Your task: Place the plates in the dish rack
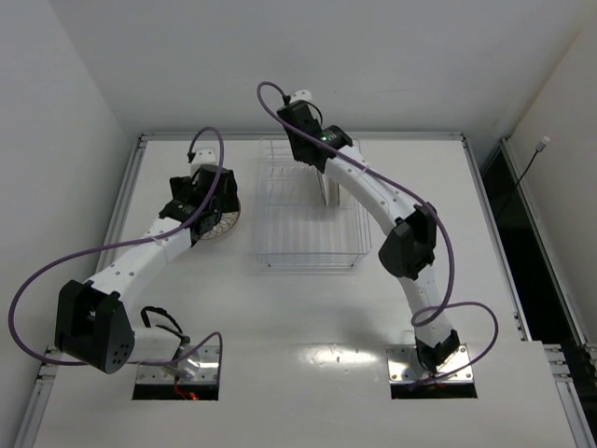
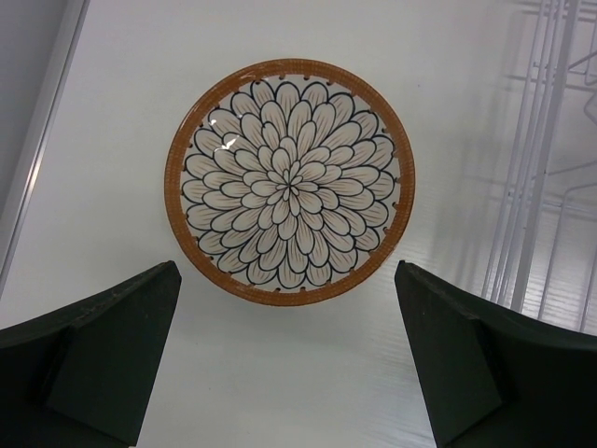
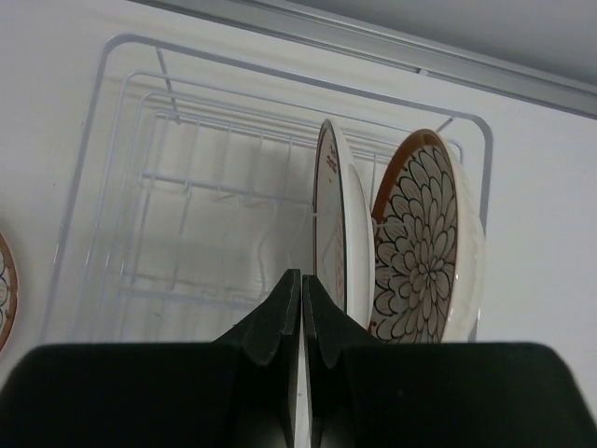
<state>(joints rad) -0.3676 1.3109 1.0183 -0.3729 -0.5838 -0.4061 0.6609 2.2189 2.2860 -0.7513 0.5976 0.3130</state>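
Your right gripper is clamped all the way shut with nothing in it, both fingers pressed flat against each other. It's moving at the dish rack, right next to the nearer racked plate. From the wrist cam I honestly can't tell if the fingertips touch that plate's rim or are just beside it. That plate stands on edge, pretty much upright, so you mostly see its thin side. Just past it on the right is the second racked plate, also on edge but tilted a bit, with its petal pattern facing the camera. Both of them sit toward the right end of the rack in that view. Over on the other side, your left gripper is spread wide open and holding nothing. It's hanging above the third plate, with one finger showing on each side of it. That plate lies flat and face up on the white table, left of the rack and not touching it.
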